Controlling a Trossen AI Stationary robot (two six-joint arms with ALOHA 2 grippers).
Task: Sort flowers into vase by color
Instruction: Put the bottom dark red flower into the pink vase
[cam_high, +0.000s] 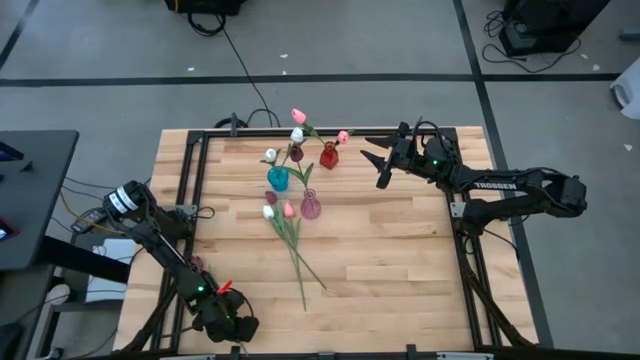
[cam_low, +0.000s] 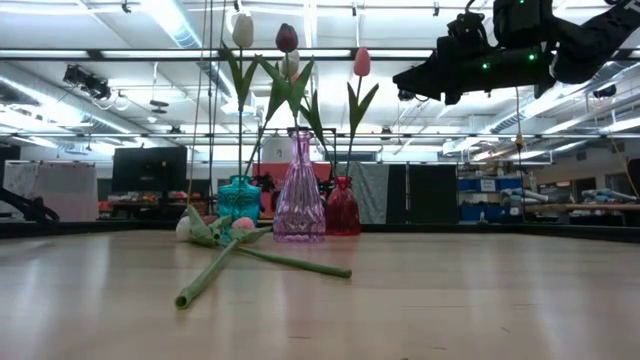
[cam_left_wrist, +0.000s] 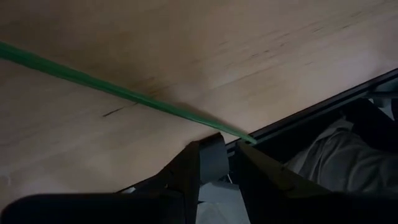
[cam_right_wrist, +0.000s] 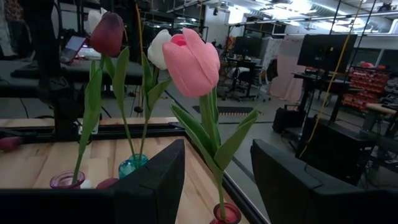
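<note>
3 vases (cam_high: 310, 207) stand upper centre of the high view, tulips (cam_high: 298, 116) upright in them; 3 more tulips (cam_high: 292, 238) lie loose at centre. Right gripper (cam_high: 378, 168) hovers upper right, jaws wide, empty. Left gripper (cam_high: 232, 330) sits bottom left, narrowly parted, empty.

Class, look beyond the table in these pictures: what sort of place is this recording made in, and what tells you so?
Probably a robotics lab or workshop: two arms mounted at a wooden table, cables running over a bare floor, and monitors and stocked shelves under strip lights behind.
</note>
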